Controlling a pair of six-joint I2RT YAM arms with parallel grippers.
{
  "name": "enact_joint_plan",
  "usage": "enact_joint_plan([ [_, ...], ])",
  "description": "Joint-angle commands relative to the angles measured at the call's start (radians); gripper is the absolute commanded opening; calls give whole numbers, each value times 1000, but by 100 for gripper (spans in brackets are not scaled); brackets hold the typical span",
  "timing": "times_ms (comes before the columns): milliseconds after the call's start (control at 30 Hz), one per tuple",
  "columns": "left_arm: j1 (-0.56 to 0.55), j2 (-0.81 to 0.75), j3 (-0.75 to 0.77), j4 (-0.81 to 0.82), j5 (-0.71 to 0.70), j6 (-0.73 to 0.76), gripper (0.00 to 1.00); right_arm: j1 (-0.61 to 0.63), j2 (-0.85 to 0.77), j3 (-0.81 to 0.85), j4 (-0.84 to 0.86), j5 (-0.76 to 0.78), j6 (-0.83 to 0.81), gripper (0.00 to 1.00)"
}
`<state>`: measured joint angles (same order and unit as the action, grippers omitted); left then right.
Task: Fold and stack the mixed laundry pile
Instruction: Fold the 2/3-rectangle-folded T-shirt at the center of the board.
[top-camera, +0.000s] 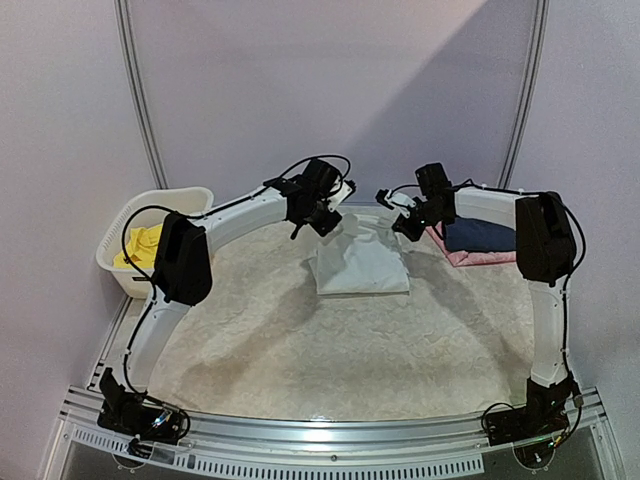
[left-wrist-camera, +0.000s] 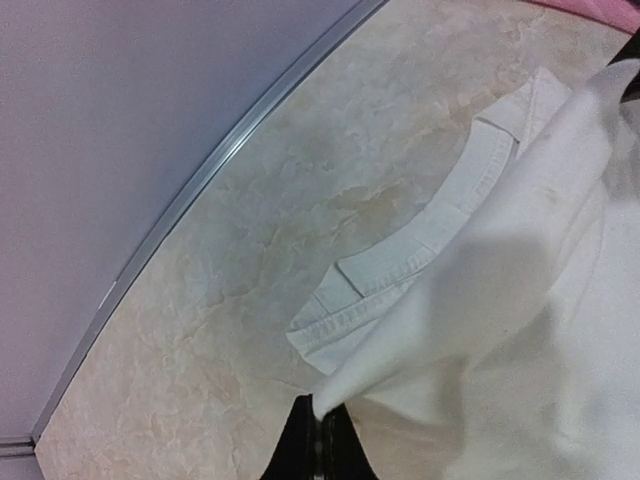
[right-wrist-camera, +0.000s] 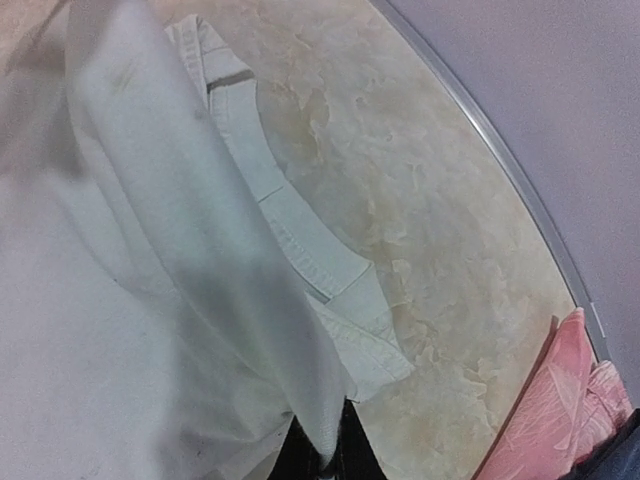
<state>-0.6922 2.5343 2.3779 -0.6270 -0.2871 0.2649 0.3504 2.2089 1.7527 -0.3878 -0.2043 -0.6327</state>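
The left gripper (top-camera: 330, 222) is pinching the white garment tight; the right gripper (top-camera: 405, 228) is too. The shorts (top-camera: 140, 246) are lying in the basket (top-camera: 112, 268) by the table's (top-camera: 300, 350) left edge.

Left fingers (left-wrist-camera: 295, 460) and right fingers (right-wrist-camera: 358, 455) mostly clear of white garment folds; yellow shorts (top-camera: 140, 245) partly behind basket (top-camera: 112, 265) wall.

I see the white garment as soft matt cloth, its waistband (left-wrist-camera: 440, 225) stitched; the tabletop (top-camera: 300, 350) looks marbled and dull, its front rail (top-camera: 330, 432) ribbed metal.
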Motion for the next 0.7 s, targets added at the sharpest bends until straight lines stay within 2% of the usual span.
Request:
enact_joint_plan([
  [0,28,42,61,12,33,-39,0,-21,42,28,17,27,53,5],
  [33,28,47,61,21,37,-43,4,-21,43,28,28,33,64,14],
  [67,28,50,59,32,28,-45,19,-22,47,34,37,46,77,28],
  [133,28,53,59,58,-16,-59,35,-26,63,60,36,74,113,44],
  [167,27,48,59,63,-46,-69,40,-33,70,80,24,79,140,49],
  [267,29,-15,25,79,-134,-122,47,-75,60,120,-26,24,265,59],
  [367,41,-144,-148,136,-167,-221,54,-134,0,121,-82,-123,434,70],
  [500,57,-296,-393,209,-43,-386,57,-197,-21,126,-200,-389,579,82],
  [600,67,-353,-513,242,70,-529,58,-240,39,166,-270,-571,695,86],
  [667,74,-379,-592,310,162,-617,58,-251,103,195,-314,-637,731,88],
])
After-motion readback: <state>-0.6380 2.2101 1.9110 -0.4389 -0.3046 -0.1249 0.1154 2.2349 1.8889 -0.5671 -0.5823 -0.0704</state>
